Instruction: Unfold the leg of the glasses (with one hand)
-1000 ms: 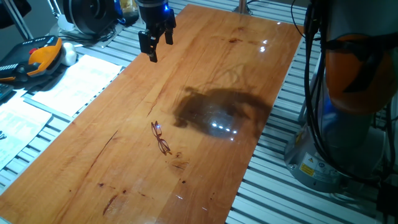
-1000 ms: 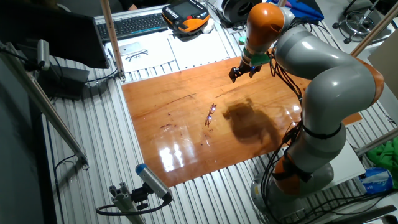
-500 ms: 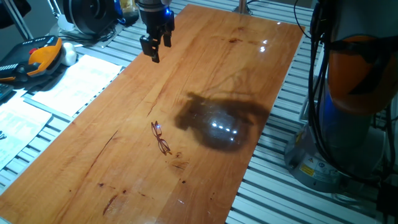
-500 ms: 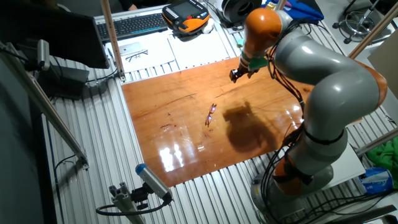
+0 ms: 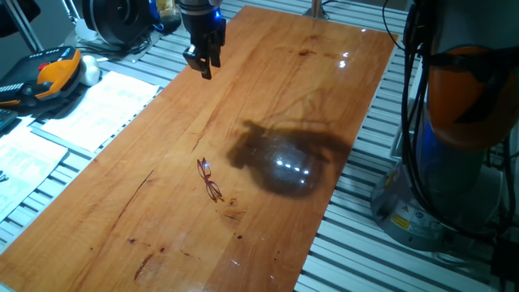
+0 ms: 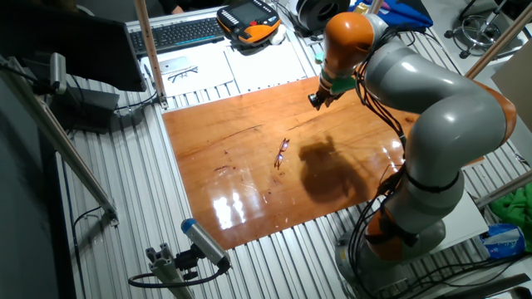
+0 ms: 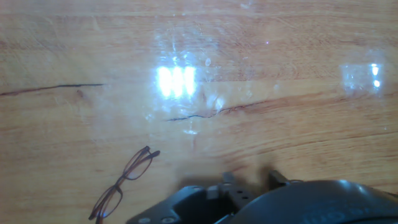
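The glasses point(image 5: 209, 179) are tiny reddish-brown wire-frame spectacles lying flat on the wooden table point(image 5: 324, 81), near its middle. They also show in the other fixed view as glasses point(image 6: 282, 153), and at the lower left of the hand view as glasses point(image 7: 124, 183). My gripper point(image 5: 203, 69) hangs above the far left part of the table, well away from the glasses. Seen from the other side, the gripper point(image 6: 315, 101) sits under the orange wrist. In the hand view the gripper point(image 7: 252, 179) shows two fingertips apart with nothing between them.
Papers point(image 5: 97, 109) and an orange-black handheld pendant point(image 5: 49, 73) lie left of the table on the slatted bench. The arm's grey and orange base point(image 5: 454, 122) stands at the right. A keyboard point(image 6: 179, 33) lies beyond the table's far side.
The gripper has partly closed. The glasses lie where they were.
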Motion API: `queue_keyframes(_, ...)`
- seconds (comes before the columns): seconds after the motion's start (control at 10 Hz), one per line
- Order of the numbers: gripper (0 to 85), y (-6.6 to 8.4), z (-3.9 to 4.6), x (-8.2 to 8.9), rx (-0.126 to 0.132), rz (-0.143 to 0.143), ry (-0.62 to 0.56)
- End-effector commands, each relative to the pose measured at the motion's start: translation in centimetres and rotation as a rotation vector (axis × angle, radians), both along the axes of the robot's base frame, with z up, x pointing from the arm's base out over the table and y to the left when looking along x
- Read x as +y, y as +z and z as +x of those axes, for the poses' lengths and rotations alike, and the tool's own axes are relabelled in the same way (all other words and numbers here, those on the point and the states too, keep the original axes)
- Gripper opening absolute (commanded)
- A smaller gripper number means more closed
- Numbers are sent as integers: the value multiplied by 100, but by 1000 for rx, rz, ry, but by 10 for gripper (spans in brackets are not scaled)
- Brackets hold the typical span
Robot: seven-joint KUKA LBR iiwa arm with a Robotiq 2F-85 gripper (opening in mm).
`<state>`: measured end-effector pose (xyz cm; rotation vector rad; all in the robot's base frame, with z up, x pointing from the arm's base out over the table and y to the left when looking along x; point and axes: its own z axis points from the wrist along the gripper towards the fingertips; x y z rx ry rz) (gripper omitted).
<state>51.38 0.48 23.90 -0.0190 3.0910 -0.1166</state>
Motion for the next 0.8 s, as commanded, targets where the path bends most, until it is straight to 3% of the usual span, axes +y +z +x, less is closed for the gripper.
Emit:
queue_keyframes(0.0, 0, -2, 0, 3, 5, 0, -3)
queue_keyframes(0.4, 0, -7, -12, 27, 13, 2, -20)
queue_keyframes(0.7, 0, -88, -12, 149, 1, 12, -84)
